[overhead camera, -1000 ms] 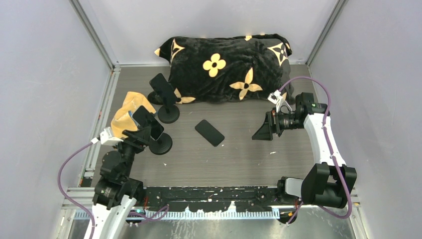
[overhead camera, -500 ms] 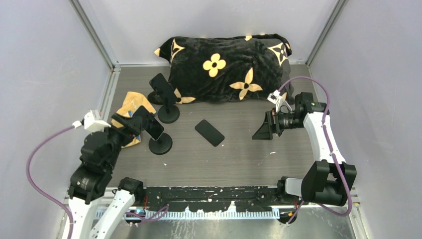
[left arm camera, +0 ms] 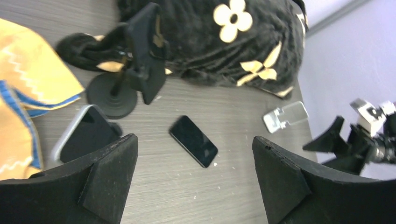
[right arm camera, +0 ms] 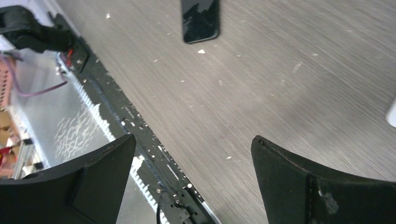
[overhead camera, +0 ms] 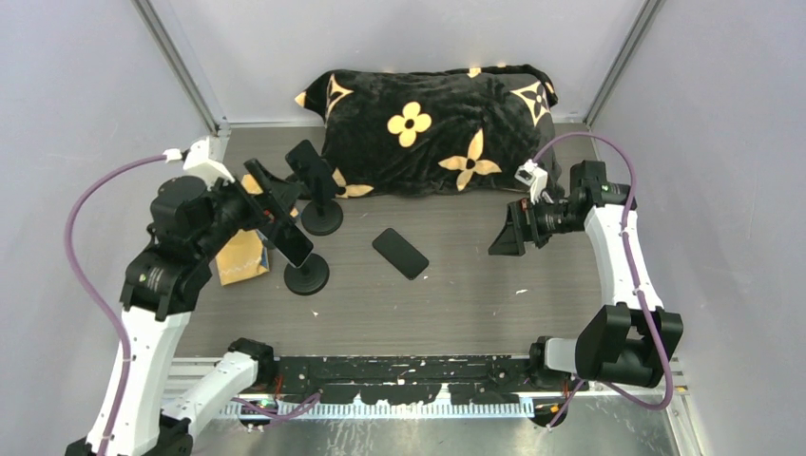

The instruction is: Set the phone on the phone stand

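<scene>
A black phone [overhead camera: 400,253] lies flat, screen up, on the grey table; it also shows in the left wrist view [left arm camera: 193,147] and the right wrist view [right arm camera: 201,18]. An empty black stand [overhead camera: 310,169] stands by the pillow, also in the left wrist view [left arm camera: 145,51]. A nearer black stand [overhead camera: 306,275] carries a second phone [overhead camera: 291,239]. My left gripper [overhead camera: 269,201] is open and empty, raised above and left of the nearer stand. My right gripper [overhead camera: 504,237] is open and empty, right of the flat phone.
A black pillow with yellow flowers [overhead camera: 437,128] fills the back. A yellow cloth [overhead camera: 239,256] lies at the left under my left arm. A small clear-white object [left arm camera: 286,116] sits on the table near my right gripper. Walls close in on both sides.
My left arm has lifted up and swung back, still by the nearer stand. My right gripper has shifted slightly back.
</scene>
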Motion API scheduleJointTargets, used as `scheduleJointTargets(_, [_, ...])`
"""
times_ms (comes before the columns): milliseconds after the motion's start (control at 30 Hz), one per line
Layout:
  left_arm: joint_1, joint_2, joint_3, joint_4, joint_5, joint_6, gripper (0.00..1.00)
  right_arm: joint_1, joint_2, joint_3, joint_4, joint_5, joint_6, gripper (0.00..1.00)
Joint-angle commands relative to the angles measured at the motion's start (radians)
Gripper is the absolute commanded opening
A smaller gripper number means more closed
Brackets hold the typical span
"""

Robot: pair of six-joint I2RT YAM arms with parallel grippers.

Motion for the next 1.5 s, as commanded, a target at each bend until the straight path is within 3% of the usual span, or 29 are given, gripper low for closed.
scheduleJointTargets(0, [0.006, 0.057, -0.033, 0.172, 0.227, -0.033, 0.93, -0.023, -0.001, 0.074, 0.076, 0.151, 0.089, 1.0])
scheduleJointTargets(300, [0.006, 0.103, -0.122, 0.45, 0.411, -0.22, 0.89, -0.153, 0.029, 0.157, 0.186, 0.315, 0.211, 1.0])
scheduleJointTargets(467, [0.005, 0.136, -0.149, 0.5, 0.487, -0.3, 0.82, -0.215, 0.055, 0.182, 0.248, 0.362, 0.279, 1.0])
scheduleJointTargets(600, [-0.006, 0.147, -0.16, 0.538, 0.508, -0.338, 0.8, -0.229, 0.087, 0.184, 0.3, 0.419, 0.307, 1.0])
scheduleJointTargets(833, [-0.111, 0.175, -0.195, 0.615, 0.483, -0.356, 0.78, -0.233, 0.213, 0.237, 0.294, 0.377, 0.314, 0.99])
scheduleJointTargets(1000, [-0.179, 0.187, -0.216, 0.638, 0.451, -0.356, 0.77, -0.233, 0.306, 0.278, 0.276, 0.379, 0.269, 0.86])
scheduleJointTargets(1200, [-0.234, 0.204, -0.23, 0.655, 0.416, -0.358, 0.77, -0.233, 0.389, 0.309, 0.245, 0.376, 0.212, 0.56])
scheduleJointTargets(1467, [-0.242, 0.205, -0.231, 0.658, 0.408, -0.348, 0.77, -0.233, 0.431, 0.316, 0.197, 0.354, 0.13, 0.33])
